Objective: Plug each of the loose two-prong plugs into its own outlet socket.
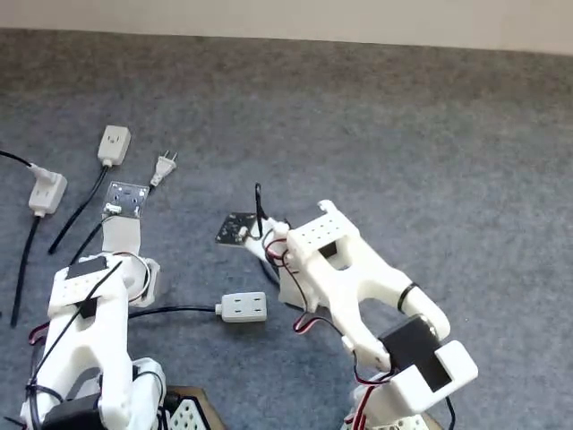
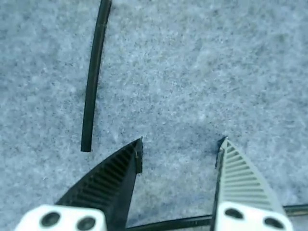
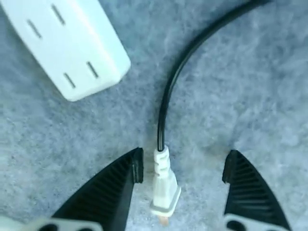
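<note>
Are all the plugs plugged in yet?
Not yet. One plug seems already in the far-left socket. The right claw is open around a second plug, close to the near socket. A third plug lies untouched on the carpet, near the far socket.

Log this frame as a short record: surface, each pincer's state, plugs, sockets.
surface: grey carpet
left pincer: open, over bare carpet, a black cord lying to one side
right pincer: open, set either side of the near plug, not gripping it
near plug: white, flat on the carpet, unplugged
socket: white, its visible slots empty, close to the near plug
far plug: loose on the carpet, unplugged
task status: two plugs not yet inserted
</note>
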